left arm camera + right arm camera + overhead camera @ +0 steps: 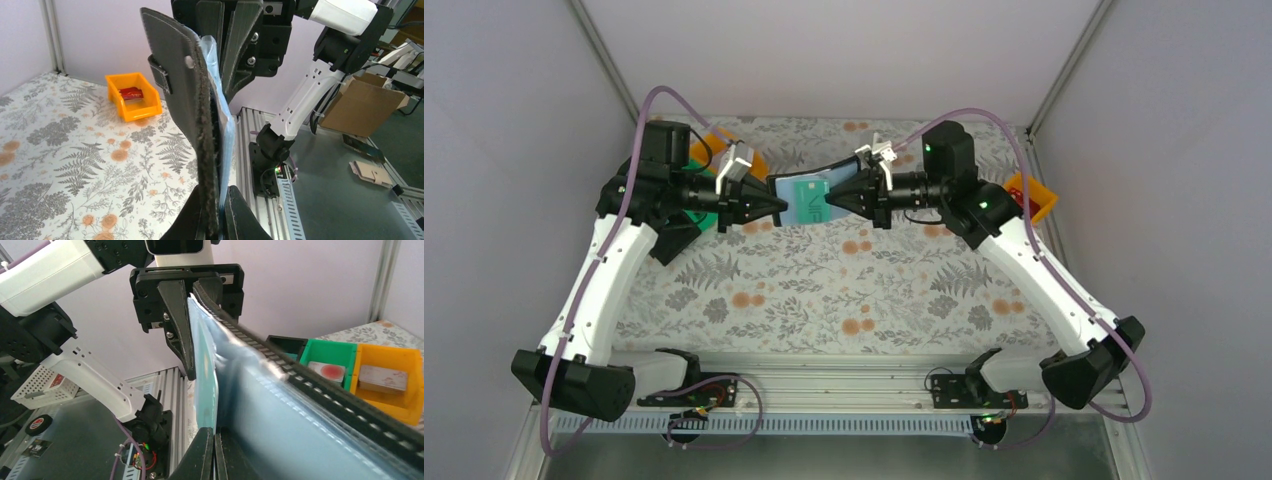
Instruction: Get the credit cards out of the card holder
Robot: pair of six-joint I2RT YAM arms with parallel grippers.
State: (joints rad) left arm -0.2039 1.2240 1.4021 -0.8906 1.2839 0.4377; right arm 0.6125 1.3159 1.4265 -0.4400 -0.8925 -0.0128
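Observation:
The card holder (796, 188) hangs in the air between my two grippers, opened, over the back of the table. In the left wrist view its black outside (175, 85) with the closing tab faces left and its grey-blue inside (226, 135) faces right. My left gripper (220, 216) is shut on its left edge. A teal credit card (205, 370) stands out of the grey-blue pocket side (280, 415). My right gripper (214, 452) is shut on the card's edge. From above, the left gripper (779, 207) and right gripper (832, 203) point at each other, with the teal card (809, 195) between them.
An orange bin (1034, 196) at the back right holds a flat red thing (131, 93). At the back left stand a black bin (285, 344), a green bin (330, 362) with a card-like piece, and an orange bin (390, 382) with a grey piece. The flowered table cover (844, 290) spreads below.

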